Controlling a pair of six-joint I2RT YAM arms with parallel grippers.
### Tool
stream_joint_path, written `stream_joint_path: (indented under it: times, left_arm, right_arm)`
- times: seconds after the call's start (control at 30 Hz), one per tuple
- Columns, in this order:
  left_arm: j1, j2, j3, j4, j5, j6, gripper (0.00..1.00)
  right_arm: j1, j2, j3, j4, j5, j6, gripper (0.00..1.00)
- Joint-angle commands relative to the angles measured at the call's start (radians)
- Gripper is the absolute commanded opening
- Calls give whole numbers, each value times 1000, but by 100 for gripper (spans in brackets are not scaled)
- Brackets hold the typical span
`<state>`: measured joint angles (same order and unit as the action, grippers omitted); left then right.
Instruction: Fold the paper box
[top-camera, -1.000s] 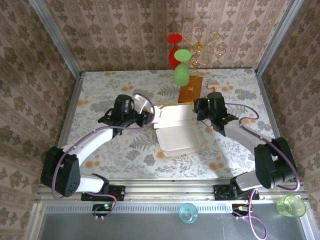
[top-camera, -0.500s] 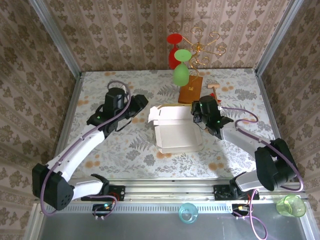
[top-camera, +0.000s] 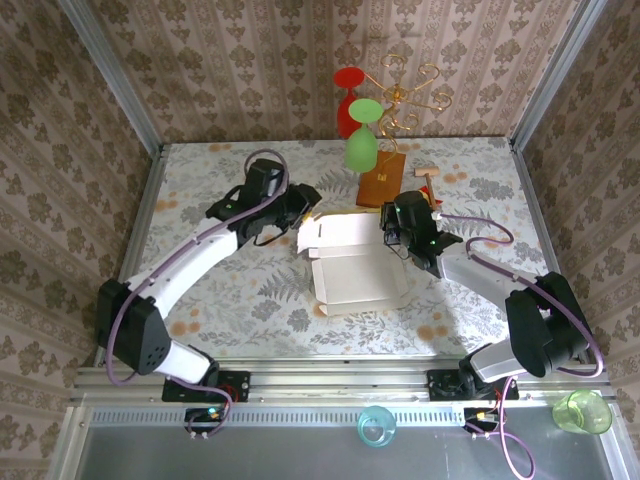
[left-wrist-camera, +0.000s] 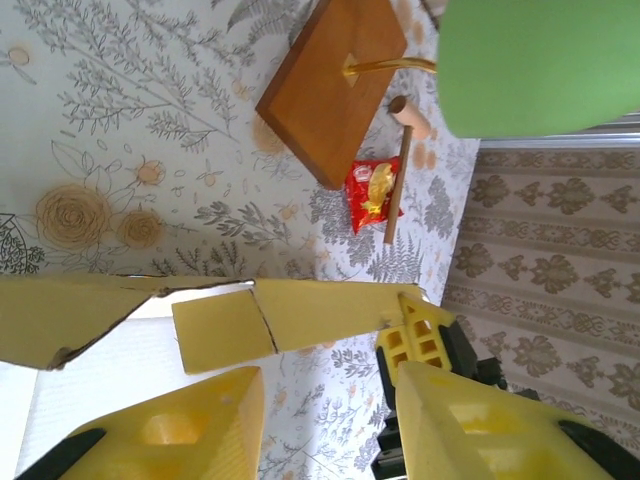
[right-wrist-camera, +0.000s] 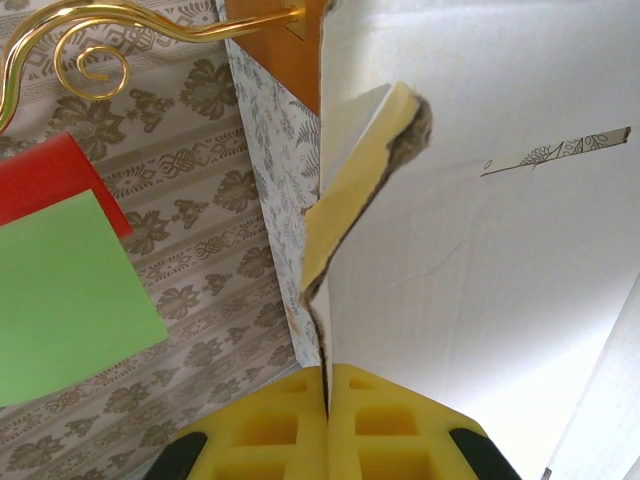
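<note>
Paper box (top-camera: 355, 268) sits mid-surface (top-camera: 215, 165), half formed, white inside up. Right pincer (right-wrist-camera: 327, 385) is clenched on the thin edge of the box's far-right wall. Left pincer (left-wrist-camera: 330, 400) hovers released just beside the yellow flap (left-wrist-camera: 300, 312) at the far-left corner, nothing between its jaws. Step in hand looks like raising the far wall; the next move likely calls for the left pincer to catch that flap and fold it inward against the right's hold.

paper box (top-camera: 355, 270), yellow outside, white inside, open, flaps raised
</note>
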<state>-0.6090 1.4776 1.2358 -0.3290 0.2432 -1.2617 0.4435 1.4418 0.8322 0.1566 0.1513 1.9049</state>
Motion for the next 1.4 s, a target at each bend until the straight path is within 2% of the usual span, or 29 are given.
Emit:
stream_joint_path:
  times: [0.0,0.2,0.5,0.6,0.73,0.77,0.8,0.9,0.93,1.07,1.17,1.27,1.37]
  left_arm:
    - [-15,51,30,27,33,-26,40]
    - [-24,85,16,30,35,-34,40]
    - [-26,129,-7,132,46,-45,39]
    - [-25,142,-2,133,53,-45,32]
    - [-20,132,-20,152,48,-48,8]
    - [-18,125,-23,155,48,-46,7]
    - [-13,110,-25,153,41,-36,10]
    - [8,33,-16,109,-12,30,37]
    - [22,-4,-25,98,-29,56,41]
    - [123,-172,-158,64,-49,99,42]
    - [224,-273,-340,87,5,77,28]
    - [266,-310,-554,264,80,-24,14]
    - [264,-272,-699,485,95,-95,10]
  right_arm:
    - [5,17,16,-13,46,15,0]
    - [5,19,21,-12,45,14,0]
    - [6,27,26,-3,29,13,0]
    - [6,29,25,1,29,14,0]
    - [6,28,26,4,30,11,0]
    - [6,26,26,1,30,11,0]
    - [6,25,27,-3,35,9,0]
    - [-2,13,30,-20,40,8,0]
    - [-7,9,33,-28,38,5,0]
    - [-26,-1,55,-64,32,3,0]
    - [-35,-4,67,-71,29,8,0]
    - [-40,-1,79,-78,24,25,0]
    - [-49,-5,93,-93,21,39,0]
